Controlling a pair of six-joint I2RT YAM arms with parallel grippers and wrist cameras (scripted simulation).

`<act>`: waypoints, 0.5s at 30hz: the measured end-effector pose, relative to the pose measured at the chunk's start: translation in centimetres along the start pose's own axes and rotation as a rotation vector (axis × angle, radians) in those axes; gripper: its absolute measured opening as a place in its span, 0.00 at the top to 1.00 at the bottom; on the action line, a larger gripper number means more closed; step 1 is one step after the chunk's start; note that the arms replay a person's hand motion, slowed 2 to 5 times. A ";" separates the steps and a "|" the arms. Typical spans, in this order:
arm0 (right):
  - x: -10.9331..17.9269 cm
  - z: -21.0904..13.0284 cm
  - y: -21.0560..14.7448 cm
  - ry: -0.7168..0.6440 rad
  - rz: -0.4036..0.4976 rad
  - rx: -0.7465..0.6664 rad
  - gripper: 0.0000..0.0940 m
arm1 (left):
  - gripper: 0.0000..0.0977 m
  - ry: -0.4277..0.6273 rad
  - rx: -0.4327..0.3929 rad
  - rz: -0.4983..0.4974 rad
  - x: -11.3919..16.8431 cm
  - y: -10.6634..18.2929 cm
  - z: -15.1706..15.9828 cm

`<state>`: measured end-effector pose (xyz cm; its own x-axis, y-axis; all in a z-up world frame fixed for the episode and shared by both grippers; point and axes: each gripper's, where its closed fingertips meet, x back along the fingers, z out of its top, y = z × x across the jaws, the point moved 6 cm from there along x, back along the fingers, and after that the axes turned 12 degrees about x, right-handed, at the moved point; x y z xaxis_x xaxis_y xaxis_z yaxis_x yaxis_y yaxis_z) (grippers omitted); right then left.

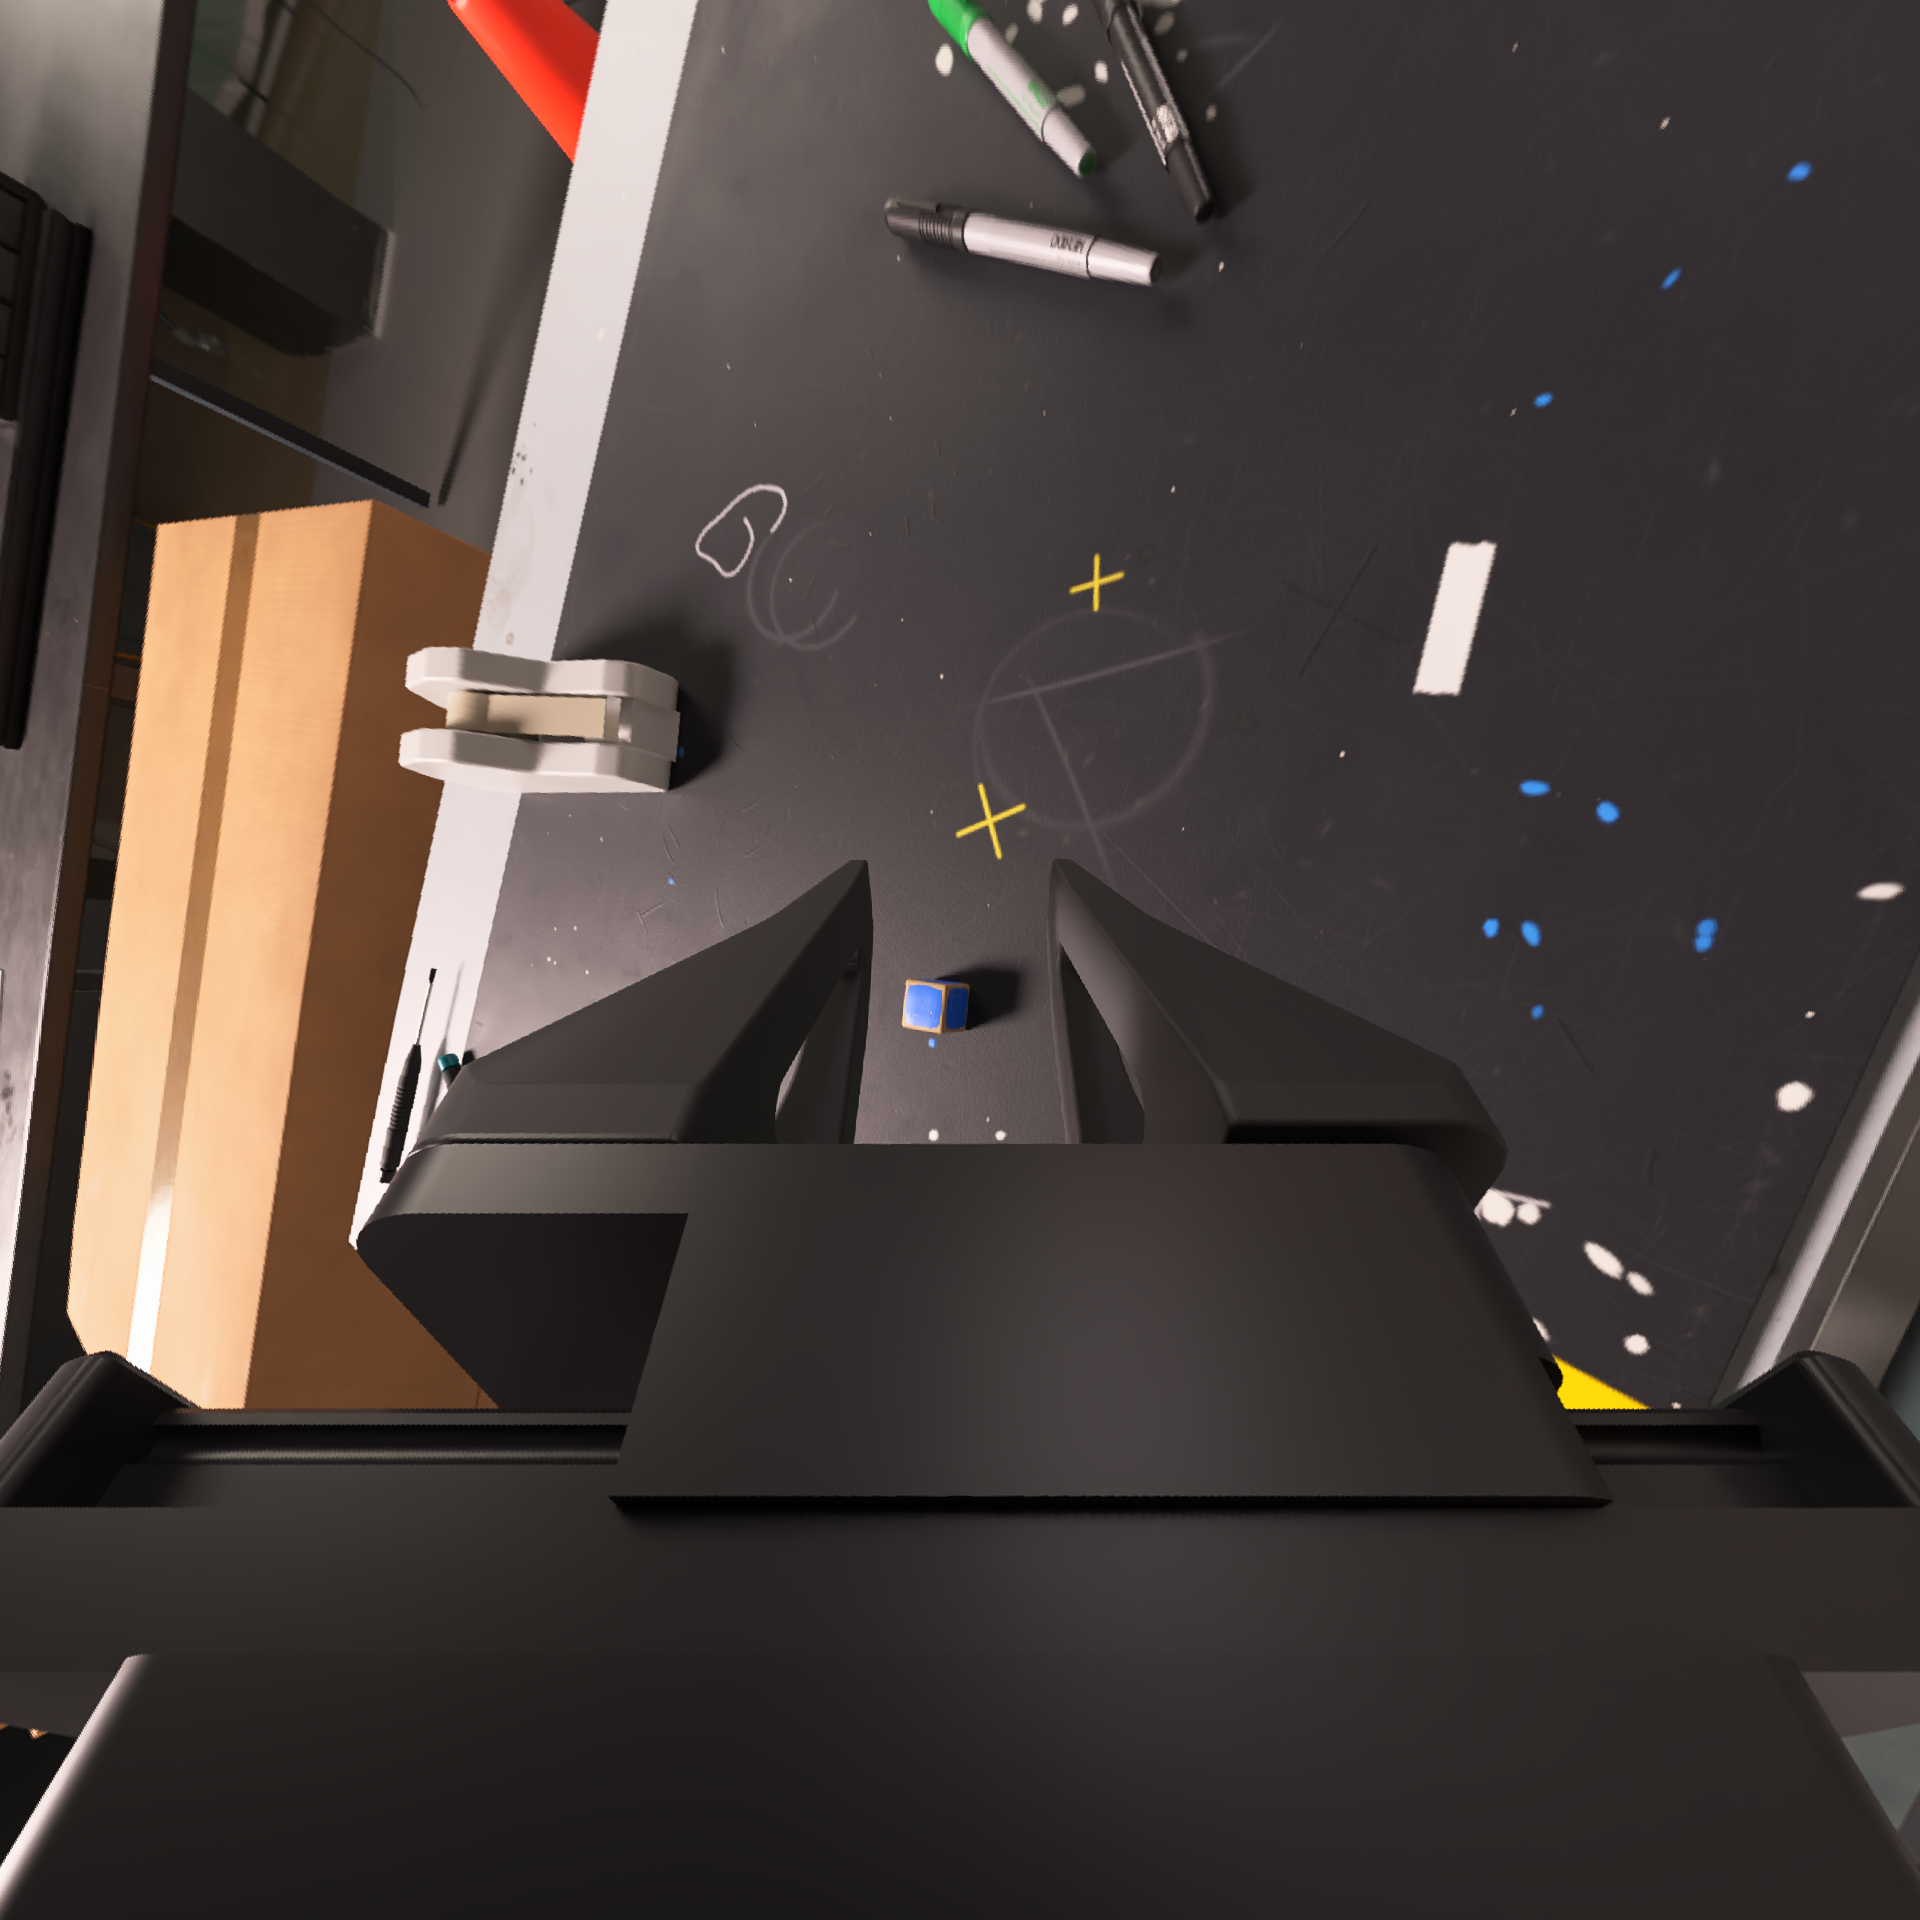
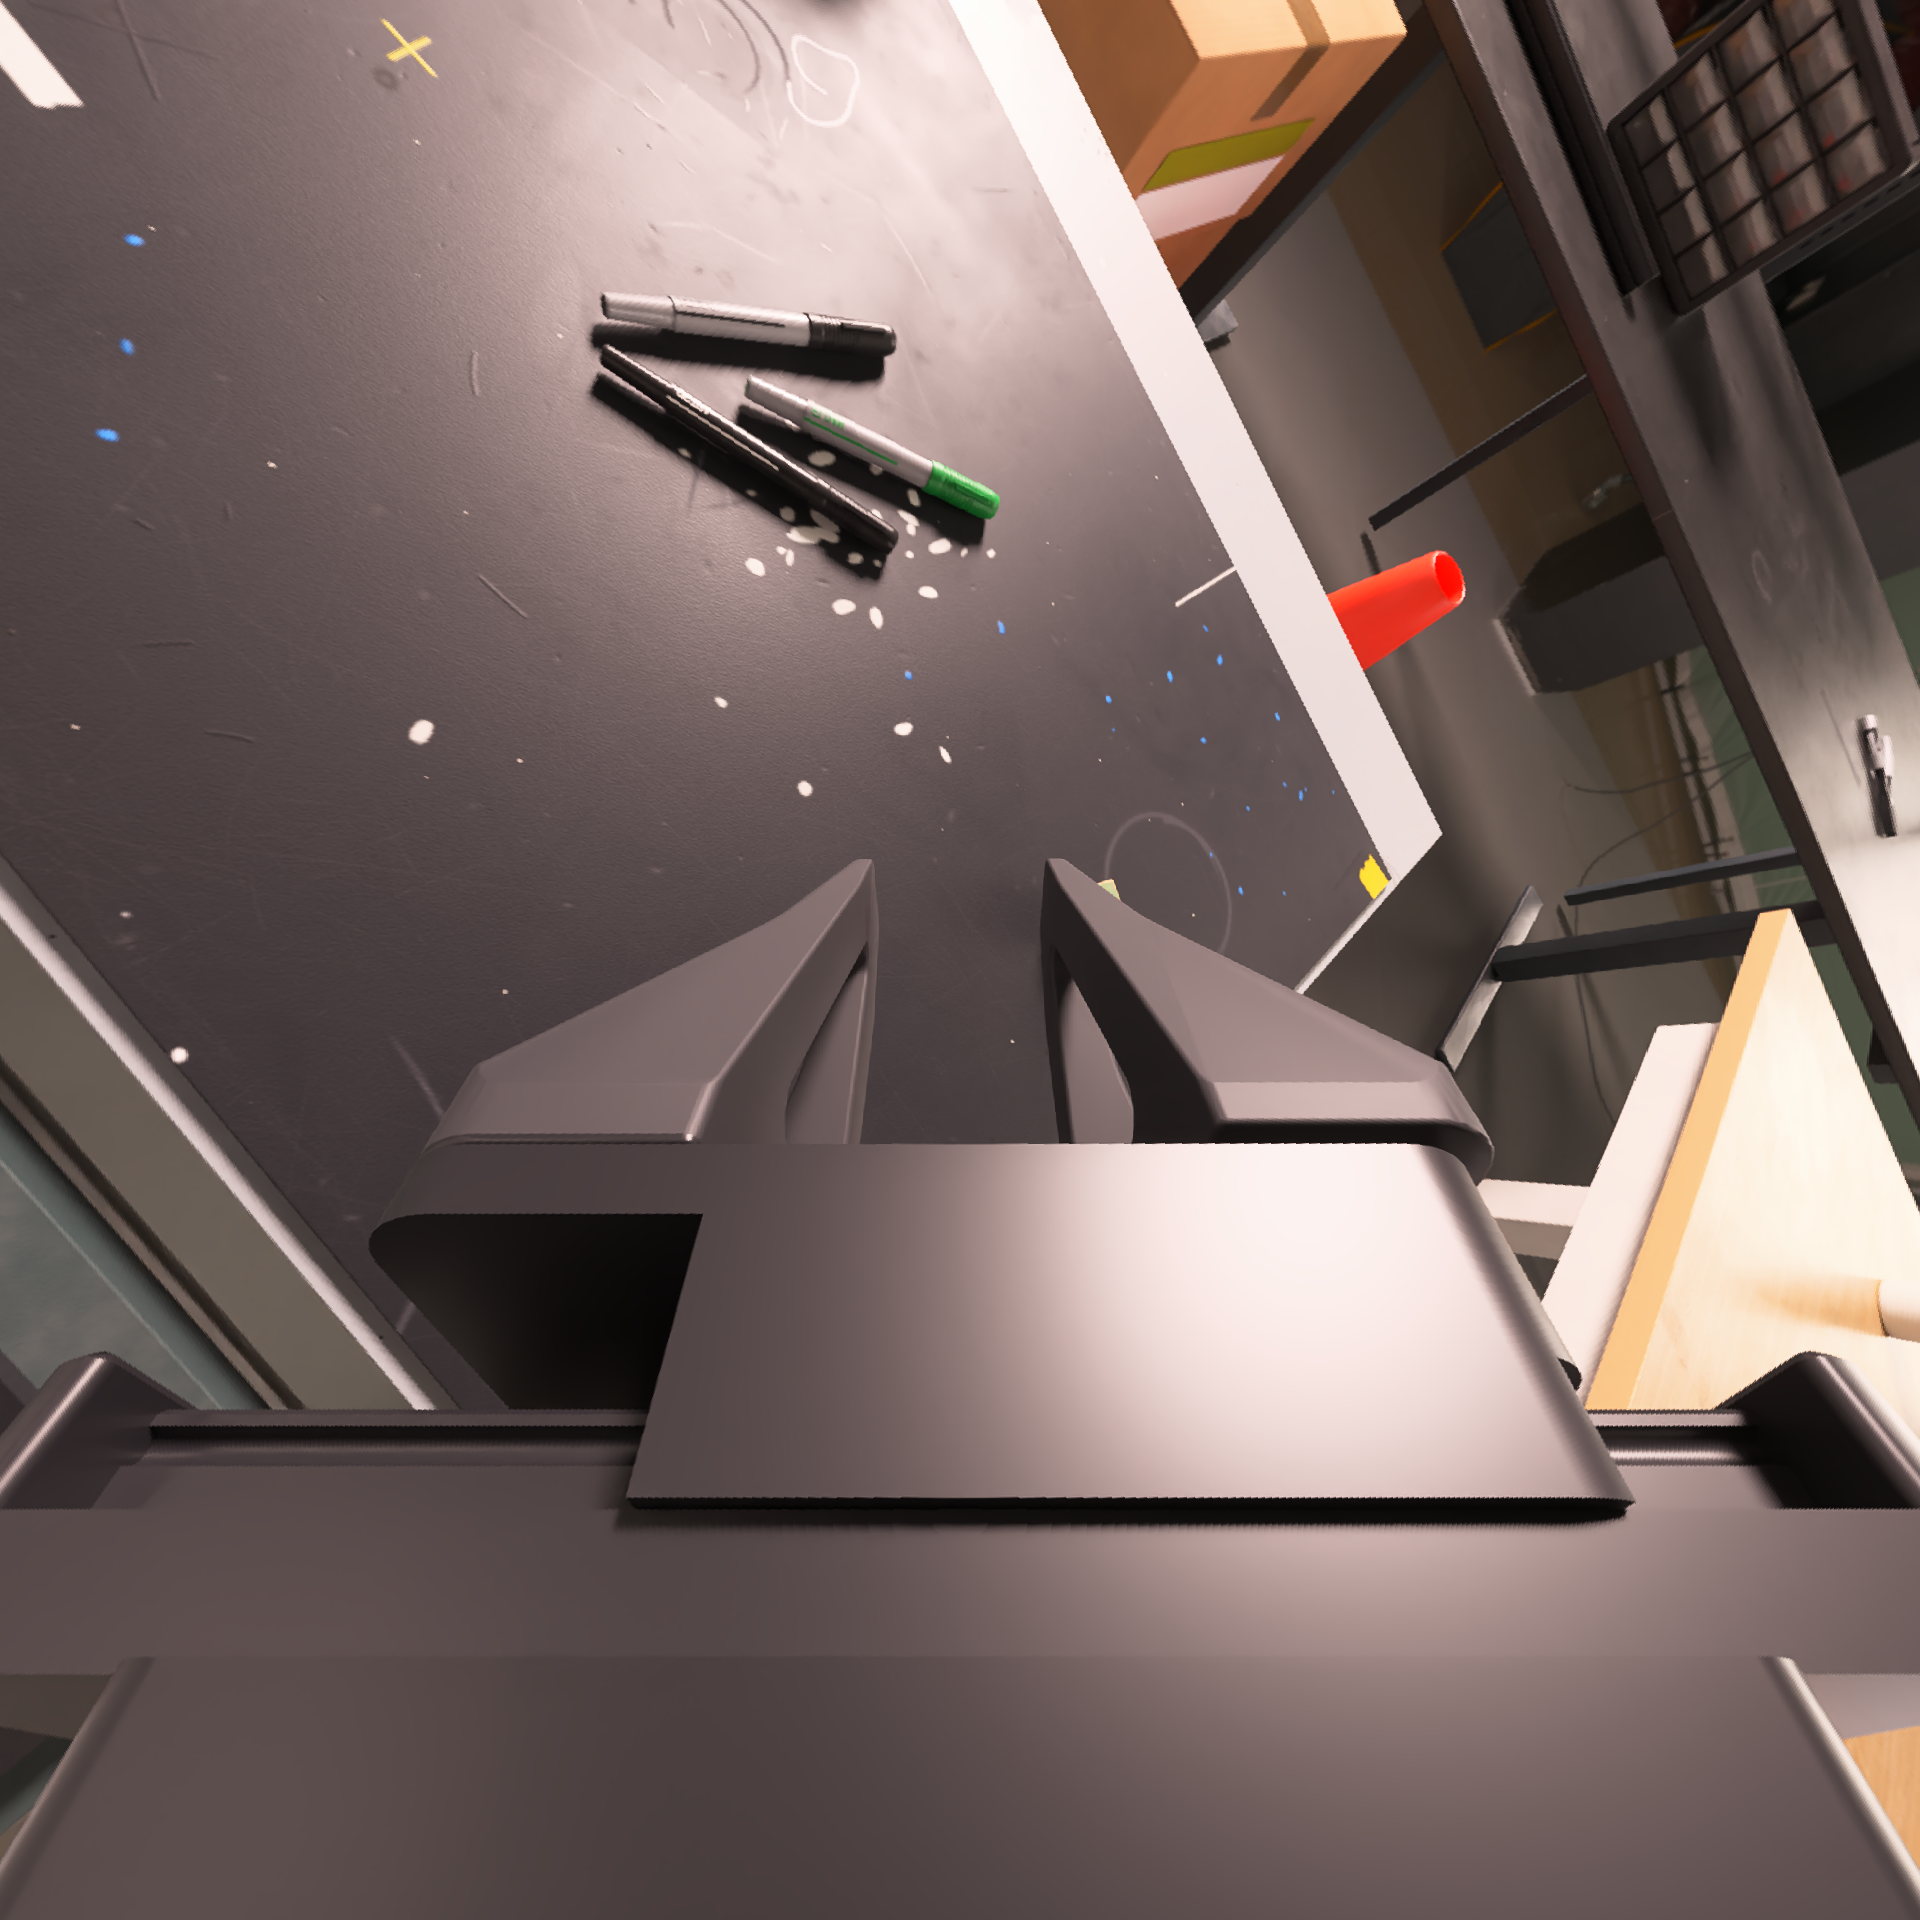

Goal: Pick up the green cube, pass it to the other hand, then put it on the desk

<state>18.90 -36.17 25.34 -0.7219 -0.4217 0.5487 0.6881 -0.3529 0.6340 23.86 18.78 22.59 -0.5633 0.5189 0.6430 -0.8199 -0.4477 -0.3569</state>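
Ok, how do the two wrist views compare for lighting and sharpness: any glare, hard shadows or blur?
Left wrist view: dim and even, the left gripper nearly black, the blue cube casting a short soft shadow, the markers slightly soft. Right wrist view: brighter, with pale glare across the desk and a sheen on the right gripper; the markers are sharp with hard shadows. Straight edges stay straight out to the borders in both.

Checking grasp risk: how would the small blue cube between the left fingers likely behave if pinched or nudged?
The blue cube has flat faces, so it probably slides rather than rolls. It looks tiny beside the left gripper, so likely light and easily knocked askew.
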 end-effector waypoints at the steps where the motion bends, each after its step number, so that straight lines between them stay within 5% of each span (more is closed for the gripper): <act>1: 0.1 0.2 -0.2 0.005 0.001 0.004 0.72 | 0.70 -0.009 -0.003 -0.002 -0.2 -0.1 -0.2; 15: 0.6 2.7 -3.2 0.072 0.018 0.037 0.83 | 0.62 -0.114 -0.032 -0.064 -2.9 -1.0 -3.2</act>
<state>16.01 -33.07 25.09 -0.7014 -0.4871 0.5204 0.6967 -0.3145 0.6447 26.01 20.03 18.94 -0.4956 0.4591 0.7373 -0.8579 -0.3914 -0.3330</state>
